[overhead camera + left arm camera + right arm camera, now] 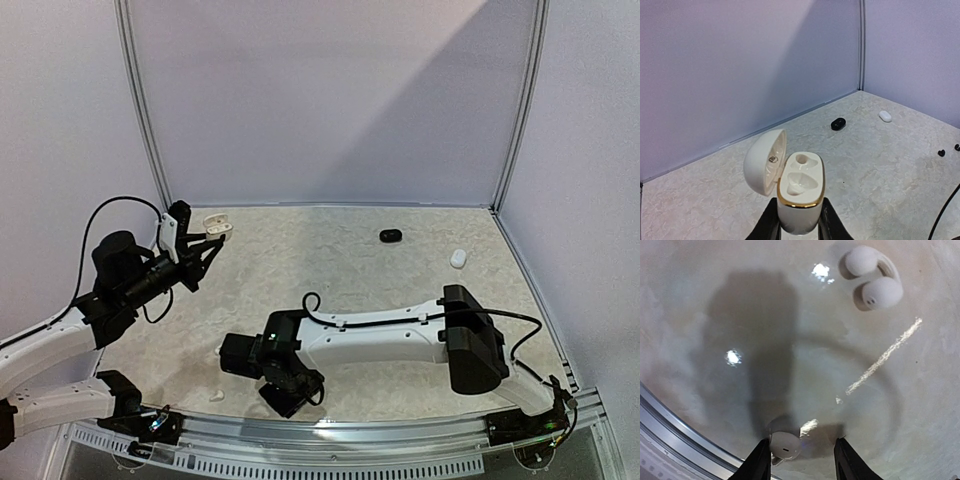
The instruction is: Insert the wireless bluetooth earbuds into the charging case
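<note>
Left gripper (799, 221) clamped the open white charging case (801, 192). Right gripper (802, 460) jaws stood part-open astride a white earbud (785, 445), touching one finger only

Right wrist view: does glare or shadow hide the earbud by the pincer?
Right wrist view: no; the small white earbud reads clearly at the dark shadow's end, glare beside it, not on it. Left wrist view: open white charging case evenly lit, sharp.
</note>
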You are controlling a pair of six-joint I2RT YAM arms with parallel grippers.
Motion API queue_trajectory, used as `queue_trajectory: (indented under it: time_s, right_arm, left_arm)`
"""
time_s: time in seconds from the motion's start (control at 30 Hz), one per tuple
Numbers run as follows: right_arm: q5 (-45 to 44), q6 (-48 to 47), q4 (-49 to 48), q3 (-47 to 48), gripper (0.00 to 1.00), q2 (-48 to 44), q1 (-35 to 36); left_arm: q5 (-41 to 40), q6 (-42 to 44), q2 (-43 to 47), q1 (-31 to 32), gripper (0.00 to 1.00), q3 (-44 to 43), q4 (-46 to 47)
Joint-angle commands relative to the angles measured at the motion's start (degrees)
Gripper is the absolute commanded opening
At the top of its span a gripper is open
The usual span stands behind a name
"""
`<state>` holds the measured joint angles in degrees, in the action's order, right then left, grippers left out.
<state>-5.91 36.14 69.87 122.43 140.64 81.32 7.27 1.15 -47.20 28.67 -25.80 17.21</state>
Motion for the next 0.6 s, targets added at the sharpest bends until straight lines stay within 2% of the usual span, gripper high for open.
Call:
queue_trajectory:
  time_s: [0.0,0.17,0.33,0.57]
  right_arm:
    - [-5.78,1.22,6.86,-4.32,0.43,0.55,-0.08]
    - [-4.09,-0.12,4.4,-7.65,0.45,-1.94,-0.08]
    - [-0.11,-6.92,-1.5,-7.16,0.5,-3.52,-0.2]
    - [3.21,-12.13,-4.02,-4.77,0.5,-2.16,-1.81]
  left_arm:
    - [-0.1,1.28,0.64,0.21,0.0,0.23,-0.66]
    - [0.1,1.51,0.36,0.16,0.0,0.37,-0.47]
    - [0.14,1.92,-0.02,0.14,0.0,0.35,-0.51]
    - [0.1,2.76,-0.06,0.01,0.0,-0.03,-0.67]
